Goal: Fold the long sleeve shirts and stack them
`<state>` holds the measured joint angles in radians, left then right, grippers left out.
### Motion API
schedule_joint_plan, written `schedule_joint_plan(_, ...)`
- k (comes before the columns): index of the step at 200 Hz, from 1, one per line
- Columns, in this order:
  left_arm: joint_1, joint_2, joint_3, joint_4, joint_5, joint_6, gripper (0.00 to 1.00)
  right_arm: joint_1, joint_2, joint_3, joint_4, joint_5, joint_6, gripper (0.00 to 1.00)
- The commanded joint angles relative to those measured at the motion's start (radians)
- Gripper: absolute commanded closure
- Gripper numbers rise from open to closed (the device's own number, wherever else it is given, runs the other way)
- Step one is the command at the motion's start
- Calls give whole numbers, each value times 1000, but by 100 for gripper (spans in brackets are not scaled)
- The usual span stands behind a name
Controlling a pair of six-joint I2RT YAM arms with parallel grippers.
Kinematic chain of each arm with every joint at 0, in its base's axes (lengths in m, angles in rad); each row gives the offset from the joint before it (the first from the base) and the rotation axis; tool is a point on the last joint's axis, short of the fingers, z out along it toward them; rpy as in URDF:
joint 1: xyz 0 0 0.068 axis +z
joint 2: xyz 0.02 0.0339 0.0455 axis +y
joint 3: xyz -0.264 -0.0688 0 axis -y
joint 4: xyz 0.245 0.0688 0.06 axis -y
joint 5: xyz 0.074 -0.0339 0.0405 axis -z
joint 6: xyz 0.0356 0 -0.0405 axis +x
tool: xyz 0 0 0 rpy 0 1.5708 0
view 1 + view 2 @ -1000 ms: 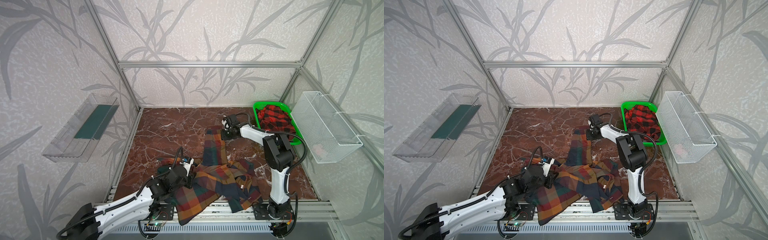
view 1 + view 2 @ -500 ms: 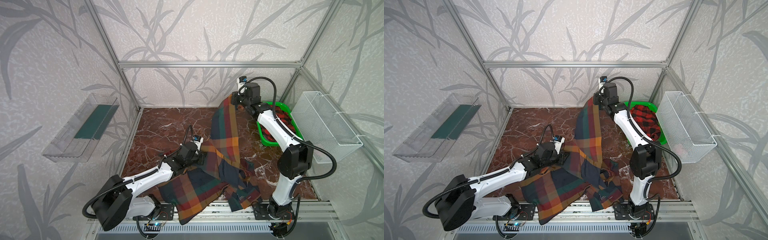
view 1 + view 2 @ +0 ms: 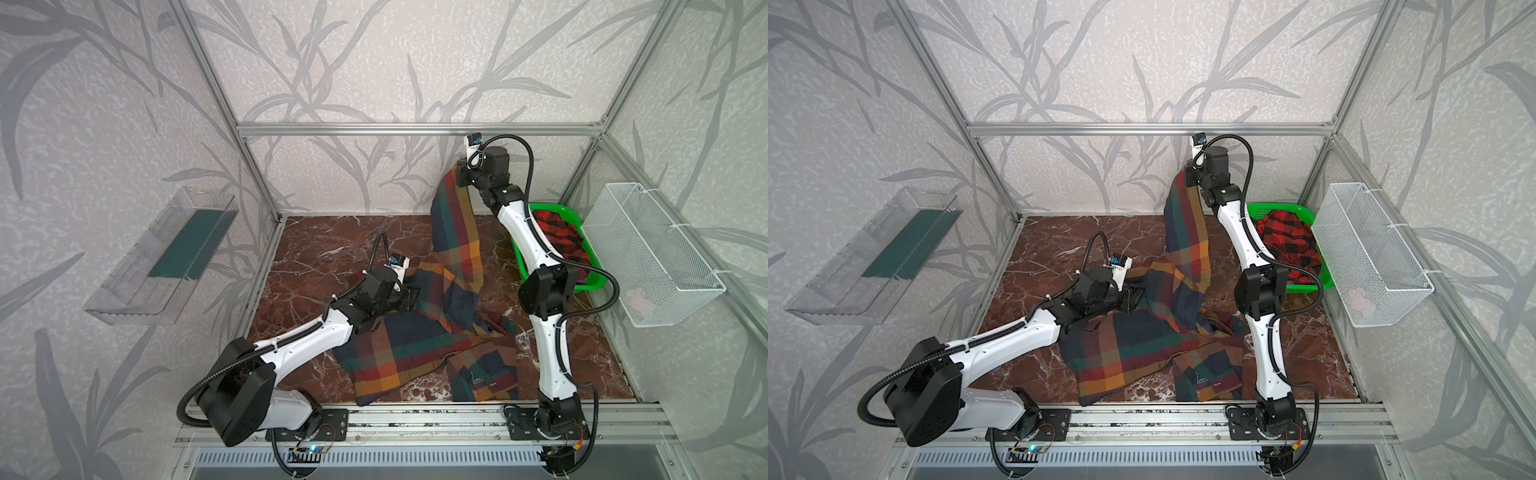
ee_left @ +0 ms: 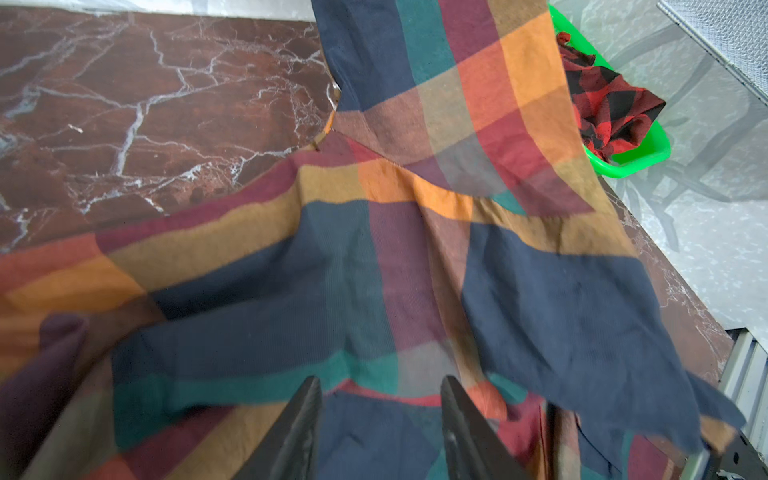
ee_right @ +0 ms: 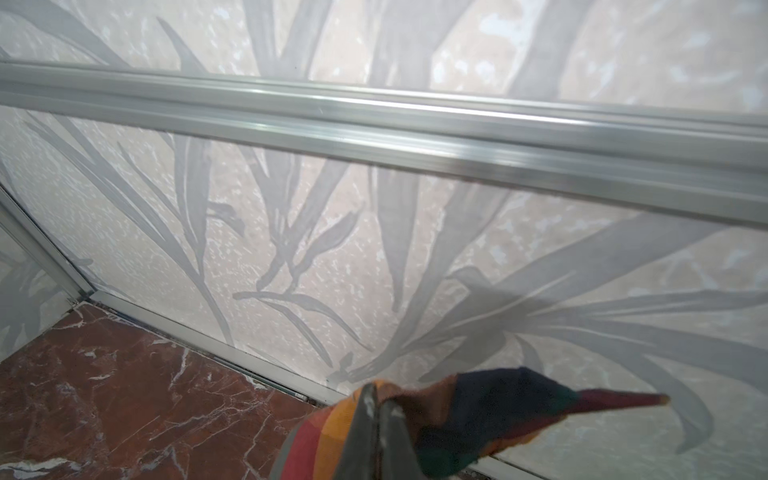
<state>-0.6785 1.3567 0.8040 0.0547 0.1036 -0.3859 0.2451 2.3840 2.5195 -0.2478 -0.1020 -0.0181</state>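
While right jaws clamp the plaid shirt [image 3: 455, 232] aloft (by an edge), left jaws stand half-parted; empty.

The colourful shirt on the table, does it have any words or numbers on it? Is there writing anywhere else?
Nothing here can be read.
Neck label on the plaid shirt: pale marks, too small to read.
Red-and-black shirt and green basket: no writing visible.
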Motion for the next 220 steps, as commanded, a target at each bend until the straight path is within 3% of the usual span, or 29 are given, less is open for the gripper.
schedule_joint_plan(1,7,-31,-26,-78,6,-49,51,1,9,53,-84,99,-23,77)
schedule_joint_plan(15,6,-49,-60,-112,24,-86,50,7,-1,70,-145,136,1,54)
schedule_joint_plan(37,6,-69,-115,-141,61,-160,48,25,-23,115,-282,188,41,46)
schedule_joint_plan(57,5,-74,-159,-157,89,-211,48,57,-102,66,-369,146,121,46)
schedule_joint_plan(71,5,-75,-183,-166,104,-247,48,98,-203,-66,-399,83,175,47)
schedule_joint_plan(91,4,-96,-210,-194,125,-274,48,178,-398,-421,-310,-8,228,51)
schedule_joint_plan(111,5,-128,-236,-208,129,-290,47,241,-586,-796,-153,15,275,50)
schedule_joint_plan(144,4,-138,-291,-172,163,-339,47,252,-751,-1160,-30,-28,372,50)
schedule_joint_plan(183,3,-76,-308,-194,190,-417,47,225,-720,-1279,-27,-17,374,53)
schedule_joint_plan(220,-9,-16,-281,-281,190,-452,48,152,-575,-1269,-47,-85,393,55)
